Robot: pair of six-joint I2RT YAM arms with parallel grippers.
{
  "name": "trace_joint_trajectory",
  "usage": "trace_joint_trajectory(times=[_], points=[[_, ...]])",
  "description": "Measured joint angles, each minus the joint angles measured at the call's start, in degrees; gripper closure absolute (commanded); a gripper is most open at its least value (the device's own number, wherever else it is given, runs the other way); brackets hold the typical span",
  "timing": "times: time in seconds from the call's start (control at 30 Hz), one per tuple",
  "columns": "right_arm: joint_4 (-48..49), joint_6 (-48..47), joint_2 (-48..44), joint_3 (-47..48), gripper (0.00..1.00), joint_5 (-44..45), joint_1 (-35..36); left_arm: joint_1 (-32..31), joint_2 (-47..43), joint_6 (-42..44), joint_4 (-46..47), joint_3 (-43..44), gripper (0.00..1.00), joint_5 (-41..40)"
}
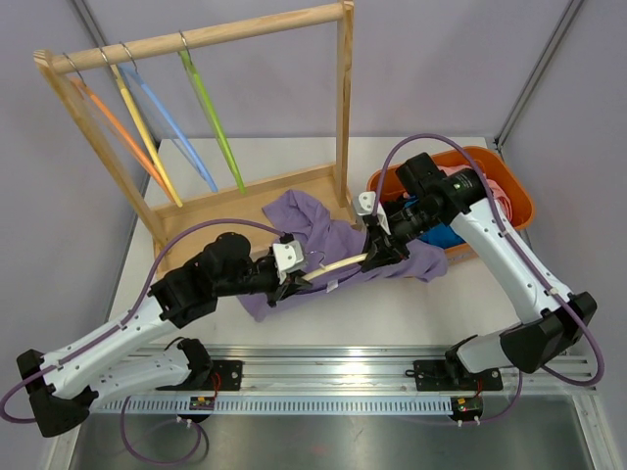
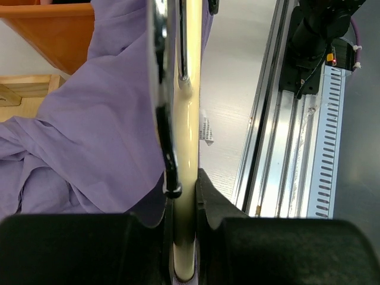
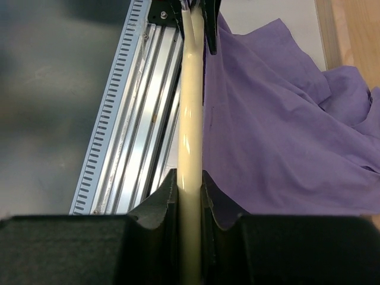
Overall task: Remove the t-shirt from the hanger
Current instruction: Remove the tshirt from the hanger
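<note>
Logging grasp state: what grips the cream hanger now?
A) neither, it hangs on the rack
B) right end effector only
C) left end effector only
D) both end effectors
D: the wrist views show the cream hanger clamped by the left end effector and the right end effector.

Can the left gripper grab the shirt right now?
Probably not yet: the left gripper is shut on the cream hanger. The purple t-shirt lies well below it, so it would have to release and reach down.

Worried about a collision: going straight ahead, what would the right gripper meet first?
Shut on the cream hanger, the right gripper points along it; likely the left gripper, clamping the far end.
</note>
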Motion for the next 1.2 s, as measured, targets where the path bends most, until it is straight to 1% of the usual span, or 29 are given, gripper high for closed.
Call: trace_joint_trajectory(times=[0.07,0.1,0.17,0.2,0.27,0.33,0.43,0.53,0.67,0.8,0.97,1.07,1.2], points=[[-0.85,0.63,1.44,1.40,0.91,-0.35,0.00,0.17,-0.28,-0.15,-0.15,0.00,1.00,-0.55],[-1.09,1.18,2.03,1.97,0.77,-0.57,0.00,0.39,-0.55,-0.35,-0.28,0.00,1.00,-0.96],[-0.81,3.13,3.50,3.17,0.63,-1.27,0.00,0.83,-1.38,-0.85,-0.66,0.00,1.00,-2.16],[0.63,5.53,4.07,3.67,0.49,-1.99,0.04,1.03,-1.88,-1.51,-1.09,0.00,1.00,-2.43],[3.89,10.38,4.70,4.90,0.38,-2.84,0.13,1.14,-2.54,-2.86,-1.86,0.00,1.00,-4.00],[7.91,16.39,4.76,6.49,0.25,-2.45,0.28,1.70,-3.15,-5.01,-3.04,0.00,1.00,-5.81],[15.12,25.53,4.74,9.79,0.15,0.31,0.42,2.51,-3.63,-8.46,-4.66,0.00,1.00,-8.41],[21.79,34.88,4.70,14.03,0.16,4.96,0.44,3.06,-3.91,-12.59,-5.90,0.00,1.00,-11.26],[27.26,43.80,3.87,17.20,0.23,10.56,0.44,3.69,-4.31,-18.67,-7.26,0.15,1.00,-14.67],[30.73,52.30,1.16,14.38,0.28,17.40,0.52,4.76,-4.57,-26.38,-7.78,1.68,1.00,-17.27],[33.27,61.72,-1.53,7.21,0.30,26.47,0.59,5.73,-5.29,-34.91,-7.21,4.13,1.00,-18.93],[33.81,66.18,-0.59,5.64,0.30,30.86,0.61,5.86,-5.44,-38.36,-5.57,4.74,1.00,-19.17],[35.39,70.12,2.25,6.01,0.31,32.89,0.83,5.88,-5.16,-40.52,-5.11,5.53,1.00,-19.12]])
